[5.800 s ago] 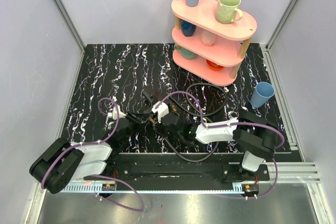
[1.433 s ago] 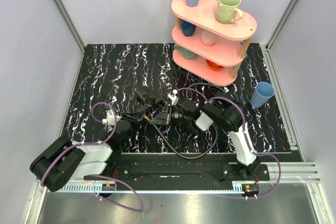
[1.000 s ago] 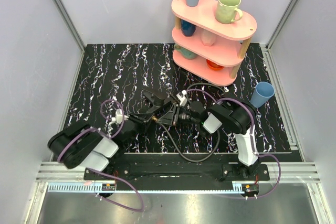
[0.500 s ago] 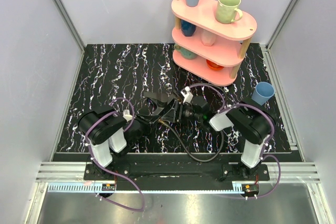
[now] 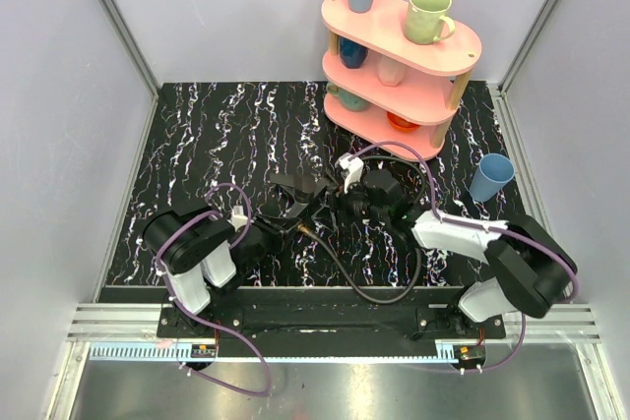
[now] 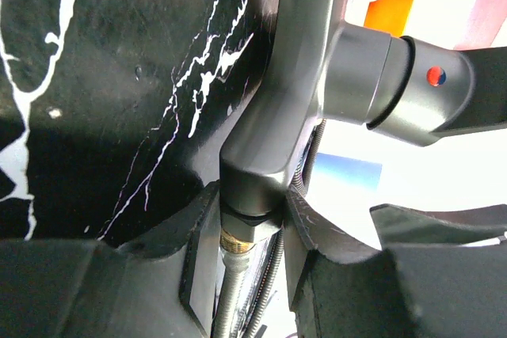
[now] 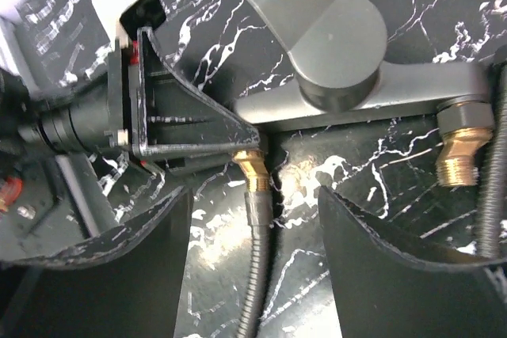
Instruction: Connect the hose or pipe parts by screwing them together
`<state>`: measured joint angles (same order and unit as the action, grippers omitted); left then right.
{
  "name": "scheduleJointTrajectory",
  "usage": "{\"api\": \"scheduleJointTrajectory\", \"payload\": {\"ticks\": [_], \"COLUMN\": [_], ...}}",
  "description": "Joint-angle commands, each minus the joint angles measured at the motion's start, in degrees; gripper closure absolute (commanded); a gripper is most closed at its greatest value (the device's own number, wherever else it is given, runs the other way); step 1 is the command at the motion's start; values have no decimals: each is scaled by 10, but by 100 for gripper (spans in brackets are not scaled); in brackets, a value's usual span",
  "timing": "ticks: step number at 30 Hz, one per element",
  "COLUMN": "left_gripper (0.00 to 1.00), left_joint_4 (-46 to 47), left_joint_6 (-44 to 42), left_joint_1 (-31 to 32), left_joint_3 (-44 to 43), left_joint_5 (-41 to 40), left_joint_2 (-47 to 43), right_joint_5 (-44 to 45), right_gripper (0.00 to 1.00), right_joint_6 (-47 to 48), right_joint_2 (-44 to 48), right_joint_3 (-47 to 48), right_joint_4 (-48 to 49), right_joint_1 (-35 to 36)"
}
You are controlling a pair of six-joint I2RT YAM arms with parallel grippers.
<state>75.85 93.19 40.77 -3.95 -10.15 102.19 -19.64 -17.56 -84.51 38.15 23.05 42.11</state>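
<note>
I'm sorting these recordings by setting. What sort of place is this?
Probably a lab test cell for robot manipulation: a left arm and right arm bolted to a rail, plain walls on aluminium framing, and a staged pink shelf of cups.

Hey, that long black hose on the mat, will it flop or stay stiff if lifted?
Probably floppy: the hose lies in a slack curve across the mat. Its ribbed surface looks grippy rather than slick. Its brass end meets the gray fitting, so lifting might tug that too.
</note>
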Motion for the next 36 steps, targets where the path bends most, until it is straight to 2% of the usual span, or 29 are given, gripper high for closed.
{"api": "scheduleJointTrajectory", "payload": {"ticks": [1, 3, 6, 11, 21, 24, 28, 29, 32, 34, 36], "left_gripper": [100, 100, 100, 100, 100, 100, 100, 100, 100, 100, 100], "left_joint_4": [195, 196, 195, 196, 195, 196, 196, 195, 195, 195, 195], "left_joint_6": [28, 29, 26, 24, 20, 21, 23, 24, 21, 15, 15], "left_joint_1": [4, 4, 4, 4, 4, 4, 4, 4, 4, 4, 5], "left_joint_3": [105, 103, 103, 101, 101, 101, 104, 103, 104, 105, 111], "left_joint_5": [35, 44, 45, 49, 50, 50, 50, 51, 54, 52, 50], "left_joint_2": [-13, -14, -18, -27, -32, -33, -36, -36, -40, -44, -44], "right_joint_5": [96, 104, 174, 233, 355, 374, 382, 385, 406, 410, 399], "right_gripper": [29, 29, 30, 33, 43, 50, 69, 78, 94, 100, 100], "right_joint_6": [172, 202, 227, 229, 259, 255, 251, 249, 236, 235, 233], "right_joint_2": [51, 48, 24, -28, -107, -124, -138, -139, -137, -132, -132], "right_joint_3": [-34, -39, -30, -40, -21, -28, -25, -26, -28, -26, -19], "right_joint_4": [-21, -21, -35, 13, 30, 48, 57, 61, 86, 102, 104], "right_joint_1": [47, 73, 118, 176, 228, 231, 235, 235, 235, 235, 231]}}
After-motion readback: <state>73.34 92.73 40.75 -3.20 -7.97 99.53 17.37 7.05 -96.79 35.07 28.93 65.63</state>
